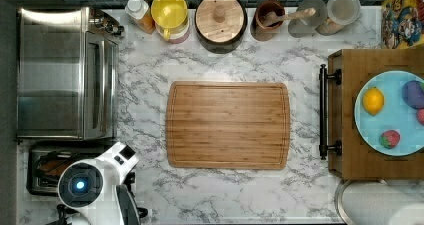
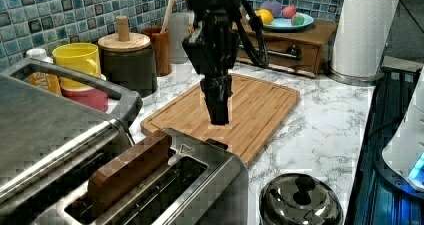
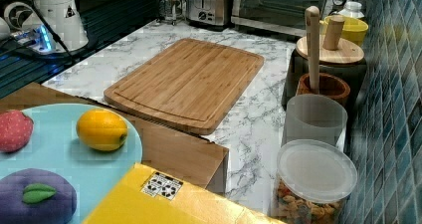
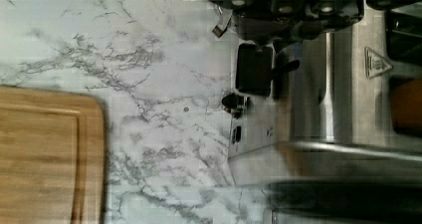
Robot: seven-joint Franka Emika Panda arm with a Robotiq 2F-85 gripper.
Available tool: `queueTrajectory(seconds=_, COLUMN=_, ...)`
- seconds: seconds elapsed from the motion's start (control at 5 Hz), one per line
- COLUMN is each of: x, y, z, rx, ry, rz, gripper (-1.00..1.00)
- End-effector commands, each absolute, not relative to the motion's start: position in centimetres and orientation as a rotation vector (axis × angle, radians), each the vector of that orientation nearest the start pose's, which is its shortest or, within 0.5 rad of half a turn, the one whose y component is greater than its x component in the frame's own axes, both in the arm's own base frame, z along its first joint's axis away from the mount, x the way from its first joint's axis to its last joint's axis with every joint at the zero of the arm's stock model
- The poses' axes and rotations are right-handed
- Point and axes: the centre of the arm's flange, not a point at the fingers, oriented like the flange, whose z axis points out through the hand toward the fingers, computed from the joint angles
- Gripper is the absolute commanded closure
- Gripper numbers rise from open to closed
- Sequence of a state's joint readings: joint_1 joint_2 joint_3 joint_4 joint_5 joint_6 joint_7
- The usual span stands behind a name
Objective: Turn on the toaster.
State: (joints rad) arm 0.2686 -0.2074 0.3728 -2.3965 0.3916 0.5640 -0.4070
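Tool (image 2: 220,117) points straight down, hanging just above the toaster's (image 2: 200,180) lever end. In the left view the fingers read as one dark column with no gap visible, so the tool appears narrow or closed and holds nothing.

Wrist view: black lever (image 4: 254,69) sits directly below the tool, at the steel end face of the toaster (image 4: 318,109); small knob (image 4: 233,102) just beside the lever.

Toaster stands under the tool on the marble worktop (image 1: 225,195), against the toaster oven (image 1: 65,72). A brown slice (image 2: 130,170) stands in the slot nearer the oven.

Cutting board (image 1: 227,125) lies on the worktop beyond the tool, well apart from the toaster. Kettle (image 2: 295,201) sits near the toaster's lever end.
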Motion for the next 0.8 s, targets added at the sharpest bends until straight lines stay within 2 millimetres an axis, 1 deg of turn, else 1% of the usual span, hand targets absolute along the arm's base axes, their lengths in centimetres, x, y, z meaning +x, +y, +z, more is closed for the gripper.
queueTrajectory(seconds=0.2, x=36.7, y=29.5, z=37.4, rx=-2.988, ry=0.039, rz=0.204, gripper=1.0)
queueTrajectory(seconds=0.4, x=37.6, y=28.1, z=37.9, rx=-2.954, ry=0.117, rz=0.162, gripper=1.0)
queueTrajectory(seconds=0.6, x=38.8, y=27.2, z=39.0, rx=-2.907, ry=0.137, rz=0.216, gripper=1.0)
queueTrajectory(seconds=0.8, x=38.4, y=27.3, z=40.3, rx=-2.879, ry=0.102, rz=0.156, gripper=1.0)
